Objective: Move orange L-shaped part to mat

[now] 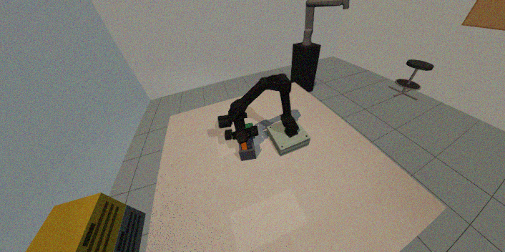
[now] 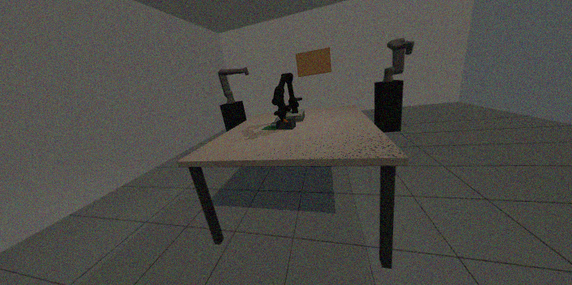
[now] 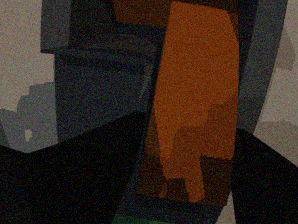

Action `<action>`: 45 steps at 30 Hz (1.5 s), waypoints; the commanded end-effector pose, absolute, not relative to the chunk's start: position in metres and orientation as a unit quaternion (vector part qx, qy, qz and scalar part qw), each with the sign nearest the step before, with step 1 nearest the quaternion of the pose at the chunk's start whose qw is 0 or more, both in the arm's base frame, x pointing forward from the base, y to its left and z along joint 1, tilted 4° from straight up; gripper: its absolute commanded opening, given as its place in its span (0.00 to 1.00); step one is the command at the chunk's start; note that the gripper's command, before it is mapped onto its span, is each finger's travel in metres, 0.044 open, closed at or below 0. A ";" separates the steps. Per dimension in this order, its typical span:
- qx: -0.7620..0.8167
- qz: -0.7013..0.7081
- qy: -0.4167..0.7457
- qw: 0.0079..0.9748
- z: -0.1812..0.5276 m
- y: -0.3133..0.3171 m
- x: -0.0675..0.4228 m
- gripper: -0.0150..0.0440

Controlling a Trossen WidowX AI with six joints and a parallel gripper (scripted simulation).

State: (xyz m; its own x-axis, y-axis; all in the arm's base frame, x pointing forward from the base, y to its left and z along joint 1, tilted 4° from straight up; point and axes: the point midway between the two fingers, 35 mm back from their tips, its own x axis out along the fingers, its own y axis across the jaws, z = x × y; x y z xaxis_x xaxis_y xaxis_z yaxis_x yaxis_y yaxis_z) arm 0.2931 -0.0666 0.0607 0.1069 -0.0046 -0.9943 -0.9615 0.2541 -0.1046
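The orange part (image 1: 244, 145) (image 2: 285, 121) (image 3: 200, 65) is in the grey tray (image 1: 247, 155) (image 2: 288, 125) (image 3: 100, 95). Its near end seems tipped up in the wrist view, while its L-shaped end is low at the top of that view. My gripper (image 1: 243, 141) (image 3: 189, 131) is partly open at the tray. Its two black fingers stand on either side of the raised end, close to it, with a thin dark gap at the left finger. Contact at the right finger cannot be told. The green mat (image 1: 249, 125) (image 2: 269, 128) (image 3: 135, 220) lies beside the tray, partly hidden by the arm.
The arm's pale base block (image 1: 279, 146) (image 2: 300, 116) stands on the wooden table (image 1: 200, 182) (image 2: 283, 149), close to the tray. A yellow cabinet (image 1: 68, 221), a stool (image 1: 420, 64) and another arm on a black pedestal (image 1: 305, 67) stand off the table.
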 end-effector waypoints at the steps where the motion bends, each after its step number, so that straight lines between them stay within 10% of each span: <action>1: -0.456 0.406 0.530 0.588 0.061 -0.067 0.293 0.48; 13: -0.456 0.406 0.530 0.588 0.061 -0.067 0.293 0.25; 45: -0.454 0.409 0.529 0.588 0.102 -0.066 0.289 0.25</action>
